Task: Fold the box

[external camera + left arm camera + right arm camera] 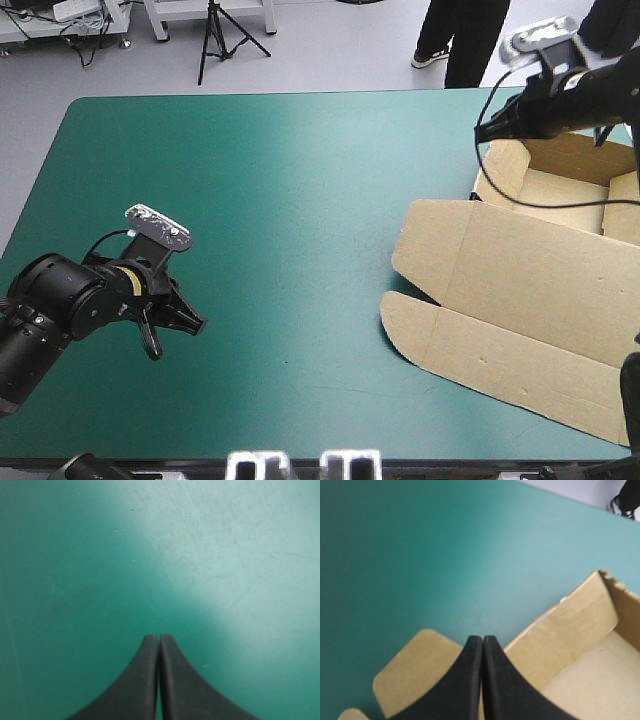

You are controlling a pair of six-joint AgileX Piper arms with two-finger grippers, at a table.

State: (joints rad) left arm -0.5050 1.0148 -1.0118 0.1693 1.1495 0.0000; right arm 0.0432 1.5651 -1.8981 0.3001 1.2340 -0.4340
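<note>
From my remote station: the brown box lies on the right side of the worktop, already partly formed; its tray sits toward the far right corner with walls raised, and its lid spreads flat from there toward the near edge, so the long axis runs far-to-near along the right side.

The right hand hangs over the tray's inner corner, on the side facing the worktop's middle; its black fingers are pressed together in one pointed arch, gripping nothing; beneath the tip I see a raised wall and a rounded flap lying flat on the teal-green cover; whether the tip touches the board I cannot tell.

The left hand is down at the near left, fingers likewise together and empty, nothing but bare teal-green cover ahead of it; the box lies well apart from it, off to its right across open worktop.

My reading: the right arm is far the nearer, practically on the work; the left must cross toward the lid's rounded edge before it can help.
</note>
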